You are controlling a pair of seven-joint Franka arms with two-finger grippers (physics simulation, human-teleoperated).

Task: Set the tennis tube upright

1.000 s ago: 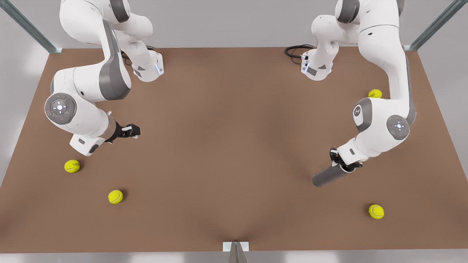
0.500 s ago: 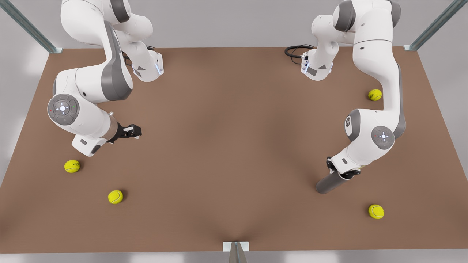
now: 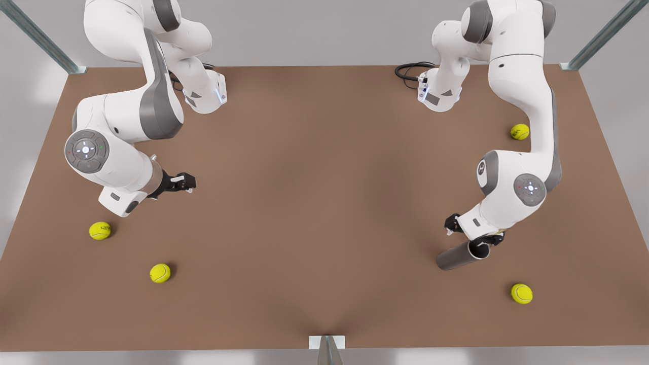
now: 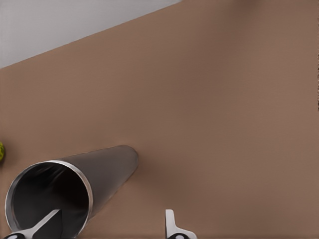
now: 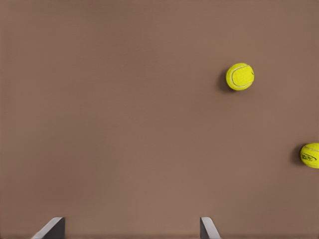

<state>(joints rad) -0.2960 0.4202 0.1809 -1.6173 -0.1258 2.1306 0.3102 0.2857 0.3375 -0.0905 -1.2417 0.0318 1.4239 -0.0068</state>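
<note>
Upright tennis tube (image 3: 459,255) near the table's (image 3: 314,213) front-right corner; left gripper (image 3: 471,234) beside it, jaws apart. Right gripper (image 3: 183,182) waiting, jaws apart.

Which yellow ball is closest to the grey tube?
The tennis ball nearest the camera on the front view's right, just past the tennis tube the left hand hovers over. The other three lie much farther off.

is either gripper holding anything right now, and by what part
Nothing is held. The left gripper is open at the tennis tube's hollow end; the right gripper is open and empty.
</note>
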